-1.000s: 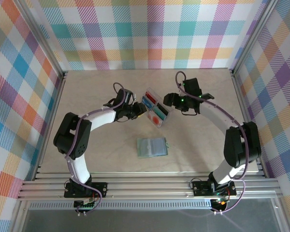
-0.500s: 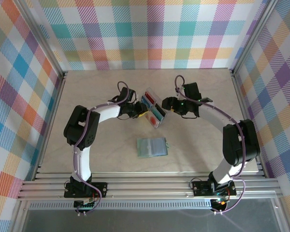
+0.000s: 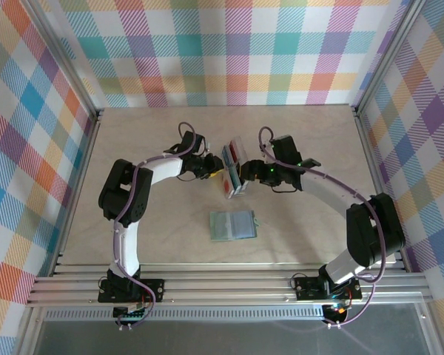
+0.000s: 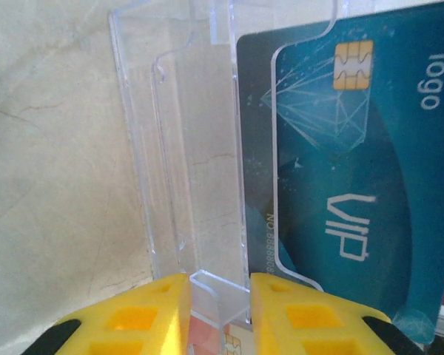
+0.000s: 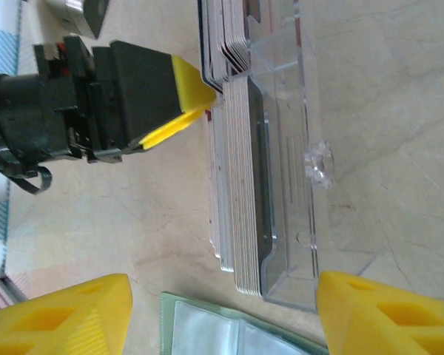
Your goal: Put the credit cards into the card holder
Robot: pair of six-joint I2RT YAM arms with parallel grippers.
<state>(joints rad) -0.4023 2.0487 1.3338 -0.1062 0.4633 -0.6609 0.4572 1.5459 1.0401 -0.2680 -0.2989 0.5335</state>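
Left pincer (image 4: 218, 310) pinches the tray (image 4: 137, 148) wall; right pincer (image 5: 222, 314) gapes wide
I should hold the tray steady and close the right on just one of the cards (image 5: 237, 185); the holder (image 3: 233, 225) lies open nearer the bases, apart.

We see the credit cards (image 3: 234, 171) stacked on edge, a teal one (image 4: 340, 170) facing outward; the grey-green card holder (image 3: 233, 225) lies open flat nearby.

The clear plastic tray (image 3: 234, 167) is now tipped up on edge. The left gripper (image 3: 220, 171) and right gripper (image 3: 246, 174) have drawn in beside it.
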